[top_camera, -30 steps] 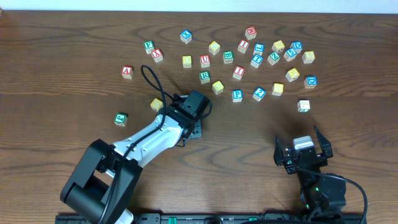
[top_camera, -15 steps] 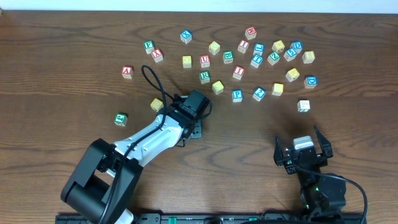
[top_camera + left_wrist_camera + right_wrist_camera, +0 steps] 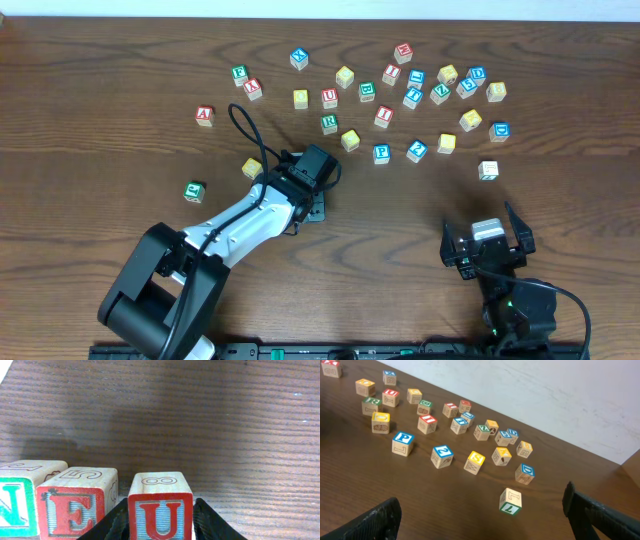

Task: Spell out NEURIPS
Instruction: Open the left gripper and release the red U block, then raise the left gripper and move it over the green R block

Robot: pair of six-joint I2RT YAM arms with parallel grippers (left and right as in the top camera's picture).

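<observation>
The left claw (image 3: pixel 161 527) is low over the brown wooden bench (image 3: pixel 90 80), near its middle. Its two black fingers (image 3: pixel 116 524) stand one at each side of a small wooden cube with a red U (image 3: pixel 161 510). This cube rests on the bench. The fingers are right against its sides, but I cannot tell if they pinch it or only touch it.

In the same row, toward the left edge of the bench, stands a wooden cube with a red E (image 3: pixel 75 510). Only a narrow gap, where one finger is, separates it from the U. After it comes a wooden cube with a green N (image 3: pixel 12 505), close against the E and partly cut by the picture edge. From above, the left arm (image 3: pixel 240 225) covers this row.

The right claw (image 3: pixel 484 232) is close to the near edge, toward the right corner, with its fingers spread wide.

The other letters lie loose in the far half of the bench, apart from each other: a cube with a green R (image 3: pixel 329 123), a cube with a red I (image 3: pixel 384 116) and a cube with a blue P (image 3: pixel 381 153). Toward the right edge from the P lies a yellow-faced cube with an S (image 3: pixel 474 461). A second cube with a red U (image 3: pixel 329 97) stands just beyond the R, toward the far edge.
</observation>
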